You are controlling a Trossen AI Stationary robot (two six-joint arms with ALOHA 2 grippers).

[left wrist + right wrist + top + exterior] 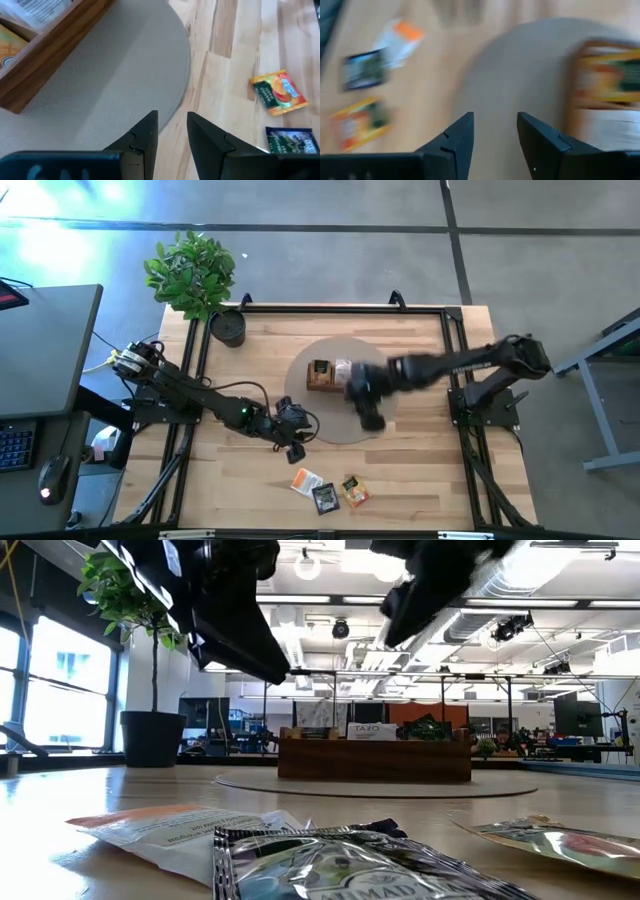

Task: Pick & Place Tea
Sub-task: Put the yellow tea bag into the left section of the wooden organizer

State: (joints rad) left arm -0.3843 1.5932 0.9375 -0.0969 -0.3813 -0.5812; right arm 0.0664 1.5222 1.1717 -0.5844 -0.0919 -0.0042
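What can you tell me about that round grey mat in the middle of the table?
The round grey mat is a thin, flat disc with a fine woven-looking texture, lying on the pale wooden table near its middle. A wooden tray holding tea packets sits on the part farther from the loose packets. The rest of its surface is bare. The right gripper, fingers open and empty, hovers over it; nothing shows it touching. The edge looks clean and even.

right gripper (370, 418) blurred, tray (322, 374) perhaps half-hidden
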